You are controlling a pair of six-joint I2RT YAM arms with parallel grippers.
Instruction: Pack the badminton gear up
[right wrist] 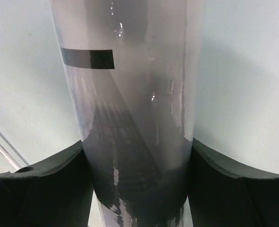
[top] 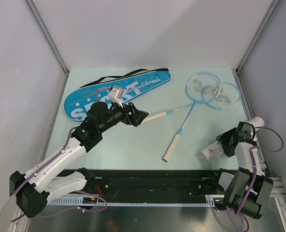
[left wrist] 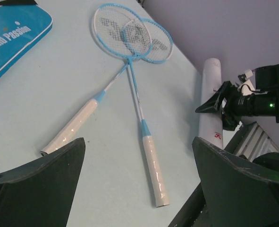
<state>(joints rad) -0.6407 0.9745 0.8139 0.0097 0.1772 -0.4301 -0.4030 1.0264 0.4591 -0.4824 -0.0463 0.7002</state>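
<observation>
Two light-blue-framed rackets (top: 201, 99) lie crossed on the table, heads overlapping at the back right (left wrist: 130, 38), white handles pointing to the near side. The blue "SPORT" cover (top: 116, 92) lies at the back left. My left gripper (top: 142, 116) is open and empty, hovering beside the end of one racket handle (left wrist: 71, 127). My right gripper (top: 225, 144) is shut on the long white cardboard tube (top: 232, 137), which lies at the right edge; the fingers press both sides of the tube (right wrist: 130, 94). No shuttlecocks are in view.
Grey walls enclose the table on three sides. A black rail (top: 147, 186) with the arm bases runs along the near edge. The cover's black strap (top: 118, 77) loops behind the cover.
</observation>
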